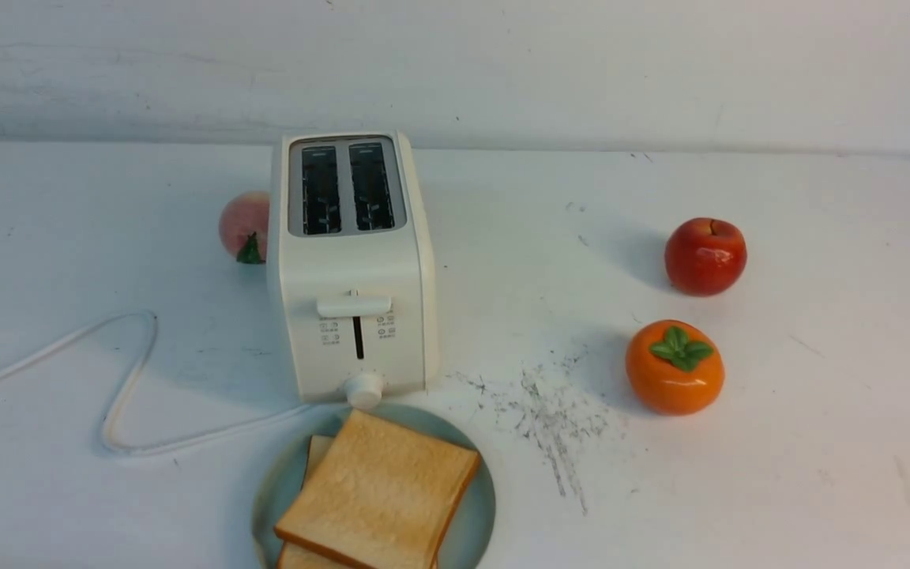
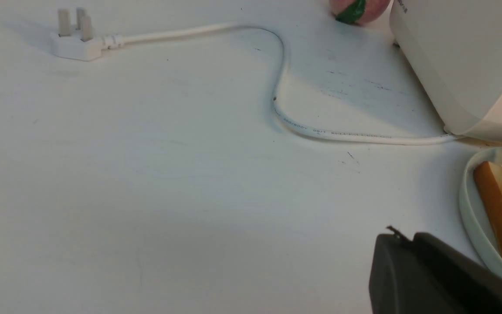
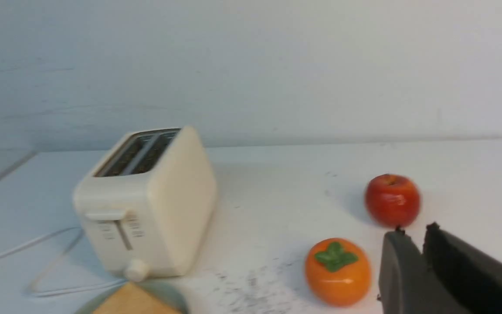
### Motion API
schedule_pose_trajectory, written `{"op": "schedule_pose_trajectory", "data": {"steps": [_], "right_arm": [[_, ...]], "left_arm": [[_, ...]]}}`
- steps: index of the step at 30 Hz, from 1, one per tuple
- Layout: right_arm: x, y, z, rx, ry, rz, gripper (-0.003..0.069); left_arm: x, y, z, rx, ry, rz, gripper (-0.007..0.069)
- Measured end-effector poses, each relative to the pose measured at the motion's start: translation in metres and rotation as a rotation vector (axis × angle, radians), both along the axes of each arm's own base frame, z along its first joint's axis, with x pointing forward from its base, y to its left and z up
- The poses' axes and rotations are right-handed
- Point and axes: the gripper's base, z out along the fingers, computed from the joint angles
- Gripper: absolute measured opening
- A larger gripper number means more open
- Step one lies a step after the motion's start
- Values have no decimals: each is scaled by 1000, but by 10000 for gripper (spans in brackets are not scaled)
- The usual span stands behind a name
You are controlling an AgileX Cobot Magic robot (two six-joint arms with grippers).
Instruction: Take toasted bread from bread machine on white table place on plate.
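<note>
Tabletop (image 1: 739, 474) carries everything you see. Your toaster (image 1: 352, 276) stands with both slots empty, up and left of the right fingers (image 3: 412, 244), which are nearly closed on nothing. The plate (image 1: 471, 521) beside the left fingers (image 2: 401, 244) holds both toast slices (image 1: 380, 494), stacked. The left fingers are nearly closed.

Red apple (image 1: 705, 256) at roughly two o'clock on the surface (image 1: 818, 442), glossy, upright, stem dimple on top. Just nearer, at about three o'clock, orange persimmon (image 1: 674, 367) with green leafy cap, near the apple but apart. Pale pink peach (image 1: 244, 226) with green leaf at ten o'clock, partly hidden. Dark scuff marks (image 1: 550, 415) at about four o'clock, beside the persimmon.
</note>
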Motion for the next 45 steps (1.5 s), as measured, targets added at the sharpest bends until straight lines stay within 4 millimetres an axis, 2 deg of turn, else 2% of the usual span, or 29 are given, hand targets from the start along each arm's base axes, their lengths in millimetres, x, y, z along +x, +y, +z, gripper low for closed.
{"op": "schedule_pose_trajectory", "data": {"steps": [4, 8, 12, 16, 19, 20, 21, 25, 27, 31, 45], "right_arm": [[-3, 15, 0, 16, -71, 157, 85], [-2, 21, -1, 30, -156, 206, 89], [3, 25, -12, 31, -175, 209, 95], [6, 25, -40, 4, -164, 156, 100], [12, 20, -73, -45, -124, 26, 104], [12, 19, -76, -49, -119, 5, 104], [16, 17, -94, -68, -81, -72, 104], [23, 7, -148, -122, 97, -275, 107], [22, 3, -159, -139, 195, -338, 110], [21, 0, -160, -142, 221, -401, 115], [21, -1, -160, -151, 220, -404, 132]], "left_arm": [[0, 0, 0, 0, 0, 0, 38], [0, 0, 0, 0, 0, 0, 40], [0, 0, 0, 0, 1, 0, 48], [0, 0, 0, 1, 2, 0, 49], [0, 0, 0, 1, 2, 0, 53], [0, 0, 0, 1, 2, 0, 54], [0, 0, 0, 1, 2, 0, 55], [0, 0, 0, 1, 2, 0, 57], [0, 0, 0, 1, 3, 0, 60], [0, 0, 0, 1, 3, 0, 67], [0, 0, 0, 1, 3, 0, 79]]}}
